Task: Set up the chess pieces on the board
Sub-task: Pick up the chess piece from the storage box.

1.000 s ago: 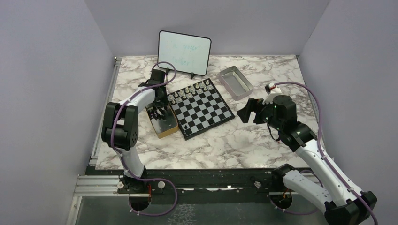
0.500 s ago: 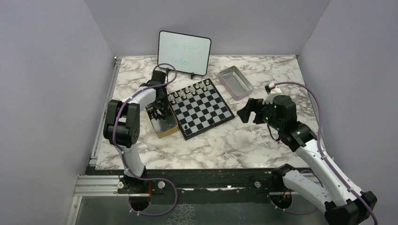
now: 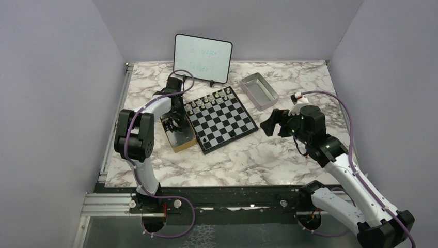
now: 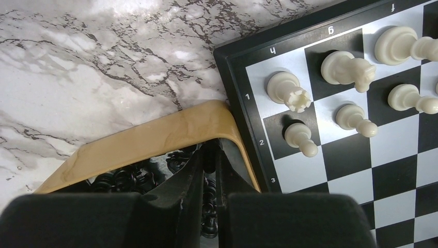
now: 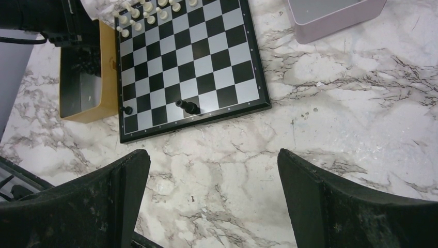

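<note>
The board (image 3: 232, 140) lies mid-table, with pale pieces (image 3: 209, 98) along its far rows. Two black chess pieces (image 5: 188, 107) stand on its near rows, one also showing in the top view (image 3: 205, 140). Several more black pieces (image 4: 119, 178) lie in the tan wooden box (image 3: 178, 133) left of the board. My left gripper (image 4: 210, 155) is down inside that box, its jaws closed on a black chess piece (image 4: 209, 164). My right gripper (image 5: 212, 155) is wide open and empty above bare marble, right of the board (image 5: 196, 124).
A grey metal tray (image 3: 259, 90) sits behind and right of the board. A small whiteboard (image 3: 202, 58) stands at the back. The box wall (image 4: 155, 134) touches the board's black rim (image 4: 235, 67). Pale pieces (image 4: 289, 90) stand close to the box.
The left arm's elbow has shifted slightly; its gripper stays in the box. The right arm has barely moved.
</note>
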Available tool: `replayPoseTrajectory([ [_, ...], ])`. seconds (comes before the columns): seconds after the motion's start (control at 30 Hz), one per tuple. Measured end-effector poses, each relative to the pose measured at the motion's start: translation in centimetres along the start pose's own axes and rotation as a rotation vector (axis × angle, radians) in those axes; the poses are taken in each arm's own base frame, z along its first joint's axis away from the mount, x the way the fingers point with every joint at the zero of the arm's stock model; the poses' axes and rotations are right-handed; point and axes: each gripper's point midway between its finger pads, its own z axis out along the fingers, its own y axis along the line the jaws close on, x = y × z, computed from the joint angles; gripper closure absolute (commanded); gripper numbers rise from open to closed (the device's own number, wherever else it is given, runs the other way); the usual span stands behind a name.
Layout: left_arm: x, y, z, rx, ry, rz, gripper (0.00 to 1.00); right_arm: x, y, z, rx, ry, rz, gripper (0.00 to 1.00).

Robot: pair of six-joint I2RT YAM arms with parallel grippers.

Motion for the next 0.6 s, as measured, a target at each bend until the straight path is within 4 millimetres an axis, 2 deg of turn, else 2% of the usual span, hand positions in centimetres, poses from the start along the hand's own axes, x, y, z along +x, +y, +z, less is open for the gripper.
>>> replayPoseTrajectory([
  [0.37,0.8,0.3,-0.7,-0.011,0.033,0.006,0.89,0.3,0.0,0.1,-0.004,0.009,0.000,0.00],
  [0.6,0.1,0.3,-3.1,-0.004,0.011,0.008,0.89,0.4,0.0,0.1,-0.003,0.013,0.001,0.00],
])
